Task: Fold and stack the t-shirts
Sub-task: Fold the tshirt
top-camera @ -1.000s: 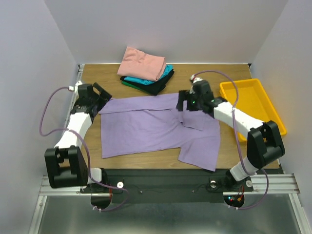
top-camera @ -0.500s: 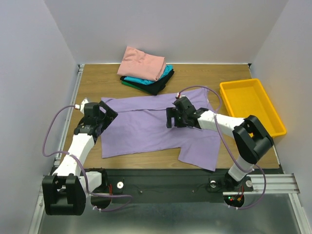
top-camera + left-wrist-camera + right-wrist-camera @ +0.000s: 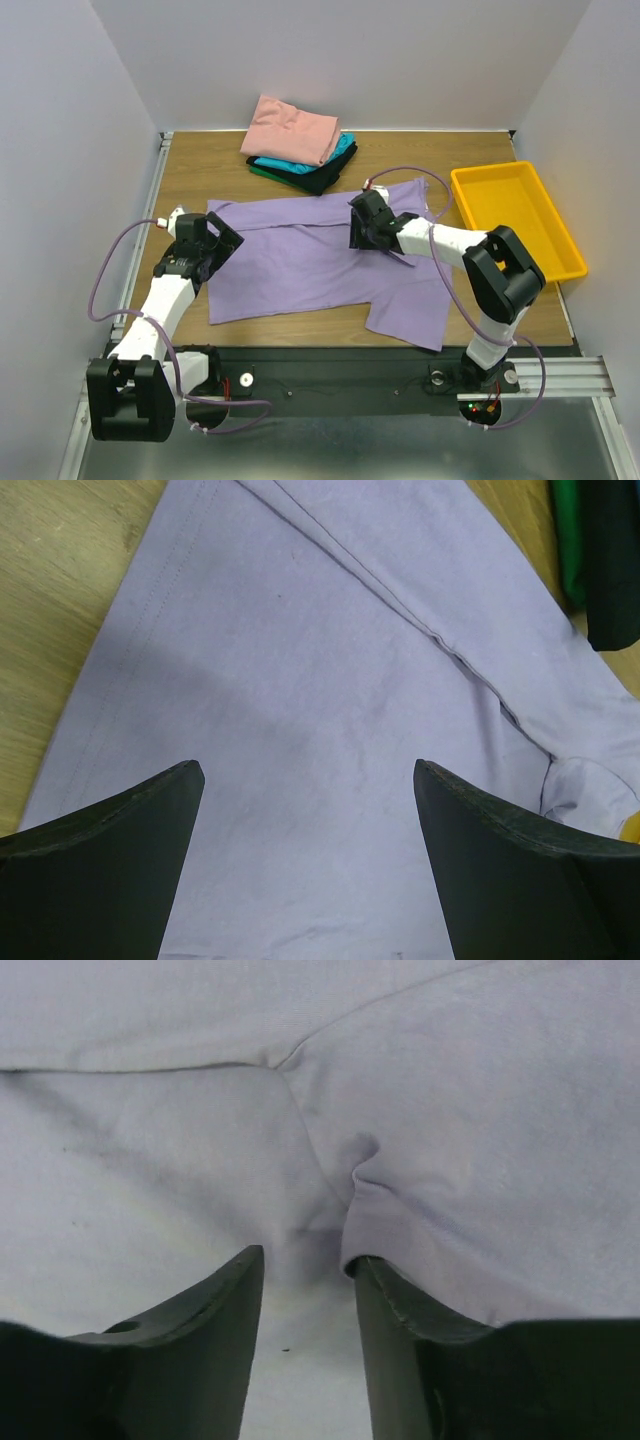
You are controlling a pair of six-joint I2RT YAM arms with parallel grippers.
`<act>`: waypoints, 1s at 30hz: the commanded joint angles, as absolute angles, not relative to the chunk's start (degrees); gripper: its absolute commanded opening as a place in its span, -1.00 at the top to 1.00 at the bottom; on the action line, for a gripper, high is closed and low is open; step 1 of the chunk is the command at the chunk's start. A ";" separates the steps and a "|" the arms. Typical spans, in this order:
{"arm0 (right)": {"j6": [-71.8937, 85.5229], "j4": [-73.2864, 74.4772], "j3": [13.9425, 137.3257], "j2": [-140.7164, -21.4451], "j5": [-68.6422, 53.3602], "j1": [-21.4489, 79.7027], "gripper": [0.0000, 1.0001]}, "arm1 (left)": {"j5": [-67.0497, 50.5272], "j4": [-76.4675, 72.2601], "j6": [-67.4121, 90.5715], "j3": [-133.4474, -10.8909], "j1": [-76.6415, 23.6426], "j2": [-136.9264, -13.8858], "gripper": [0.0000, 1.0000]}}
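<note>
The left hand (image 3: 305, 780) gapes wide and empty just above the light purple t-shirt (image 3: 290, 265) spread on the bench (image 3: 190, 165), while the right hand (image 3: 305, 1260), fingers narrowly parted, straddles a seam pucker: limp, light cloth, probably best pinched at such folds.

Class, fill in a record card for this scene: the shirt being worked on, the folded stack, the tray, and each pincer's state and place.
Shirt in work: purple shirt, spread out on the table
Stack: stack of folded shirts at the far edge, pink on top, then teal, black and green
Tray: yellow tray, right of the purple shirt
Left pincer: left pincer wide open, over the shirt's left part
Right pincer: right pincer narrowly open, tips at a small fold in the shirt's upper middle
</note>
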State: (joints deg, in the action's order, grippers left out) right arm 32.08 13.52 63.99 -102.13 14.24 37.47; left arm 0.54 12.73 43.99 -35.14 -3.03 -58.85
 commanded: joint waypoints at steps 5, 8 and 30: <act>36.30 11.43 61.88 -99.06 18.28 37.18 0.60 | 1.41 12.48 43.42 -35.86 -3.60 -57.92 -0.97; 37.52 11.43 61.35 -97.83 17.84 36.83 0.96 | 1.41 12.66 43.42 -36.12 -3.69 -57.83 -0.97; 50.80 2.64 53.35 -94.12 -5.27 35.68 0.68 | 0.70 16.79 43.07 -38.14 -3.87 -59.15 -0.97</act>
